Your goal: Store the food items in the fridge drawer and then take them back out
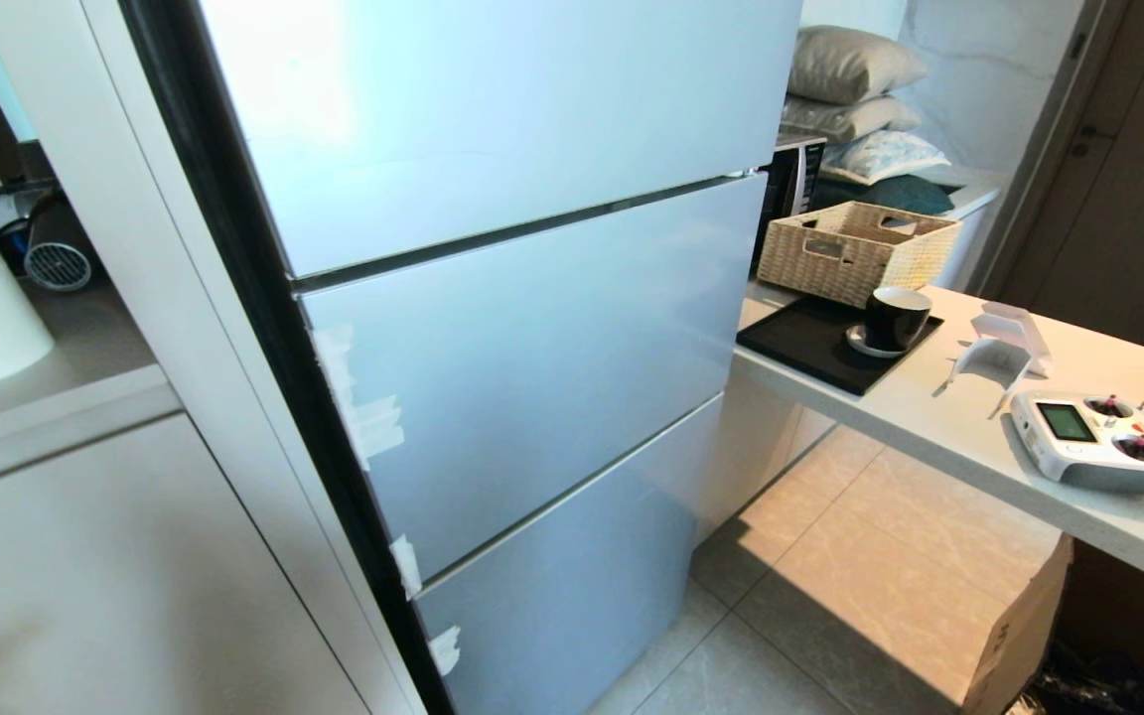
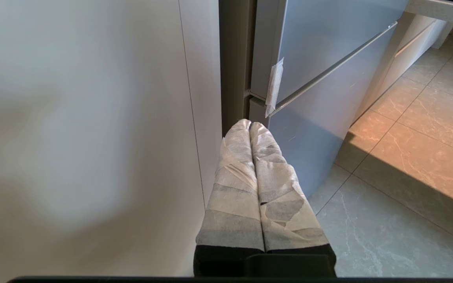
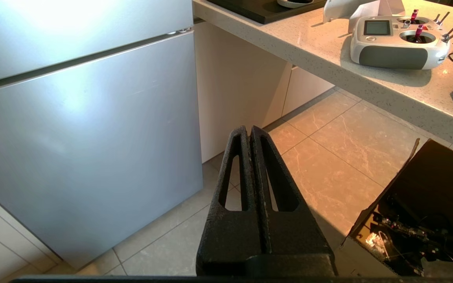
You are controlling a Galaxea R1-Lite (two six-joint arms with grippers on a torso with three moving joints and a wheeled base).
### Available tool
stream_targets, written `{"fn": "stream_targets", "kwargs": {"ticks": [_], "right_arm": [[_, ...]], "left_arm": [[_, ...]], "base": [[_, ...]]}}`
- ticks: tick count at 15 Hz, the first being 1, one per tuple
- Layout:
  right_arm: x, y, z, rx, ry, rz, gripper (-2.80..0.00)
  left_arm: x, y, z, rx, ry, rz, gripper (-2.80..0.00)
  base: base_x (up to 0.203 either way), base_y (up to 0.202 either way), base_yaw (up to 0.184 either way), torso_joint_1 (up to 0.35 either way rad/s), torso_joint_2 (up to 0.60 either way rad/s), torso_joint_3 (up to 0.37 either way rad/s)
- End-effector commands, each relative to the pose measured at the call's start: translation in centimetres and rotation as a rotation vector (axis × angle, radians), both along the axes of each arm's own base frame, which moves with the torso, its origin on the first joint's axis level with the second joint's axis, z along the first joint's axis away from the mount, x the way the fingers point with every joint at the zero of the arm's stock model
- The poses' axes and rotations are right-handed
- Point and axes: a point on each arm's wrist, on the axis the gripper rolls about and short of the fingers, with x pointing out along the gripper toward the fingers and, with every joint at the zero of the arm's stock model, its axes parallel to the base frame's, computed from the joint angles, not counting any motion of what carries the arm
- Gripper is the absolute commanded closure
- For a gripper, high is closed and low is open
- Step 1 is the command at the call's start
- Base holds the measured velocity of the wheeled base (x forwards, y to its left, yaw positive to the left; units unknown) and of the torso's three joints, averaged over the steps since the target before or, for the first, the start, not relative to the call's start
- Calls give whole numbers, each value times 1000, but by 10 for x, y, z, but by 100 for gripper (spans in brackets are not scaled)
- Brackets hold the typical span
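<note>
The fridge fills the head view, its glossy pale blue-grey door panels all closed. The fridge drawer and the food items are hidden. Neither arm shows in the head view. My left gripper, its fingers wrapped in white tape, is shut with nothing in it; it hangs low by the fridge's lower left corner, next to a white cabinet side. My right gripper, bare and black, is shut and empty, low above the floor beside the bottom fridge panel.
A pale counter stands right of the fridge with a black tray, a dark cup, a wicker basket and a white remote controller. An open cardboard box sits on the tiled floor under it. White cabinets stand left.
</note>
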Motion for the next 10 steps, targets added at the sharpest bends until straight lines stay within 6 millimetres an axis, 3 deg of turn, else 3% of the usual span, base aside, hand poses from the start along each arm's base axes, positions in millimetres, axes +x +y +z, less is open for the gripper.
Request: {"fn": "stream_targets", "kwargs": {"ticks": [1,9,10], "right_arm": [[0,0,0,0,1,1,0],[0,0,0,0,1,1,0],[0,0,0,0,0,1,0]], "left_arm": [[0,0,0,1,2,0,0],[0,0,-1,11,4,0,0],[-2,0,6,19,-24,-2,0]], "base": [[0,0,0,0,0,0],[0,0,0,0,0,0],[0,0,0,0,0,0]]}}
